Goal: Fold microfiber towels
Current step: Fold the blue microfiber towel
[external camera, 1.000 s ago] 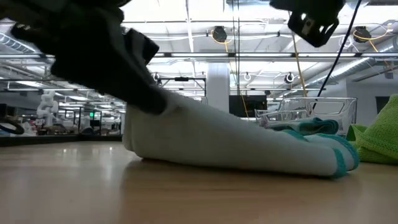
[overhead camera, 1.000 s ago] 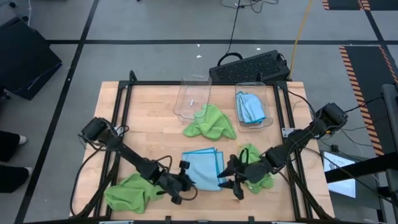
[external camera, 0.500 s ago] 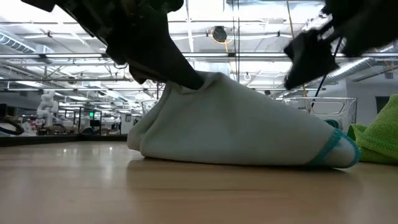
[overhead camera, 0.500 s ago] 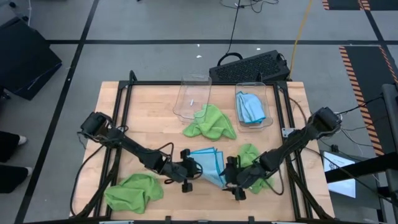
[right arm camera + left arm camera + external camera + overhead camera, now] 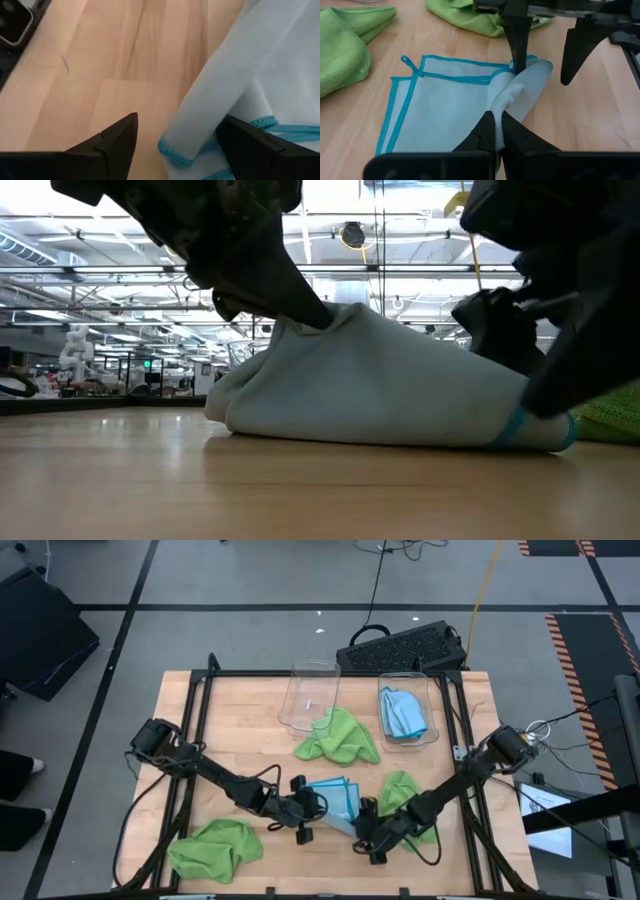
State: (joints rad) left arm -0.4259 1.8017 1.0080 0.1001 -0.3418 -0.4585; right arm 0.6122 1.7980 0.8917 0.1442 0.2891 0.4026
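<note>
Lowered over the last second: right gripper, now at near right corner of light blue towel on table. Fingers apart around teal hem, seen from right wrist. Left gripper pinched tight on raised fold, clear from left wrist and low view; hidden from above.

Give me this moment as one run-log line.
step: folding light blue towel | left gripper: shut on its raised edge | right gripper: open at the opposite edge | green towels: unfolded
</note>
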